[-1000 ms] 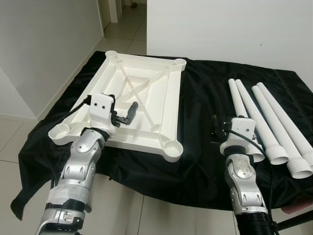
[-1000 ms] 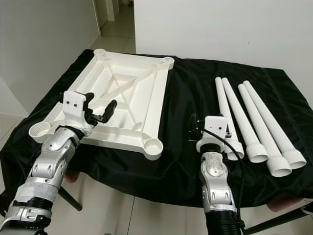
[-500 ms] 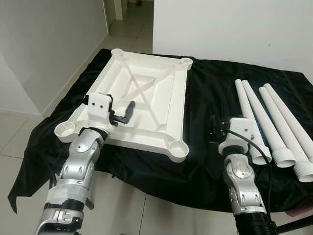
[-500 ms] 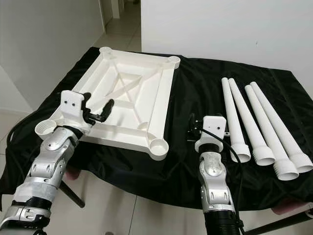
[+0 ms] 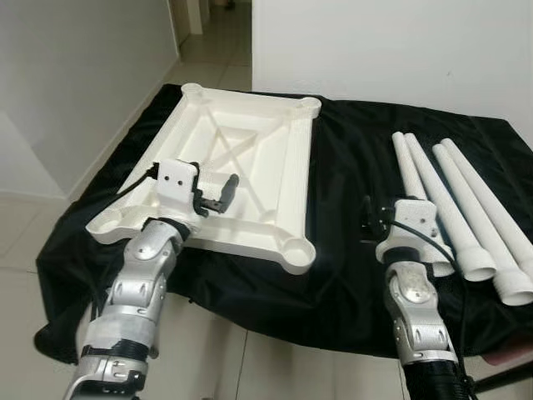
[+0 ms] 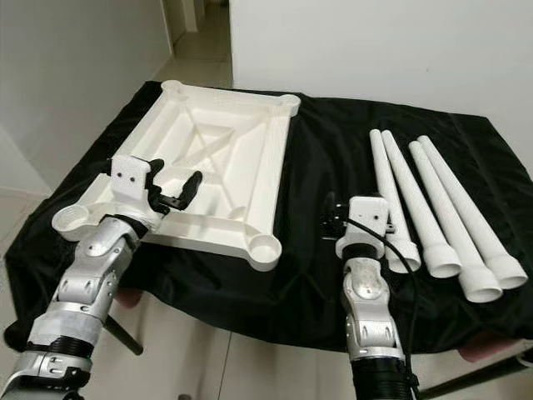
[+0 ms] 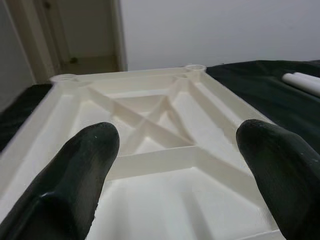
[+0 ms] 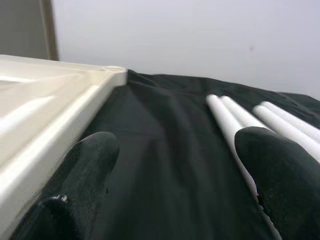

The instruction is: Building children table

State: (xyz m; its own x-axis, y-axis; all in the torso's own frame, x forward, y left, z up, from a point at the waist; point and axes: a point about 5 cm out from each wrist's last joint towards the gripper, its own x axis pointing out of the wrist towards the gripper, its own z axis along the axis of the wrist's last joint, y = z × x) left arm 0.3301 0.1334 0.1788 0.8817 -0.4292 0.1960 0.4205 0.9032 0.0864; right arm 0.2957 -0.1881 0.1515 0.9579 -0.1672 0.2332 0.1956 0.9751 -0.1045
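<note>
A white plastic tabletop [image 5: 293, 158] lies upside down on the left half of the black-draped table, ribs and corner sockets facing up. Several white tapered legs [image 5: 445, 200] lie side by side on the right, wide ends toward me. My left gripper [image 5: 215, 182] hovers open over the tabletop's near left part; in the left wrist view the gripper [image 7: 175, 150] has its fingers wide apart with nothing between them. My right gripper [image 5: 376, 215] is open above the cloth between the tabletop and the nearest leg, and the right wrist view shows that gripper [image 8: 175, 165] holding nothing.
The black cloth [image 5: 350, 167] hangs over the table's front edge [image 5: 275, 321]. Tiled floor [image 5: 25, 242] and a grey wall lie to the left, a white wall behind, a doorway at the back left. A bare strip of cloth separates the tabletop from the legs.
The head view has shifted slightly. Both grippers keep about the same places relative to the tabletop and the legs, and both stay open.
</note>
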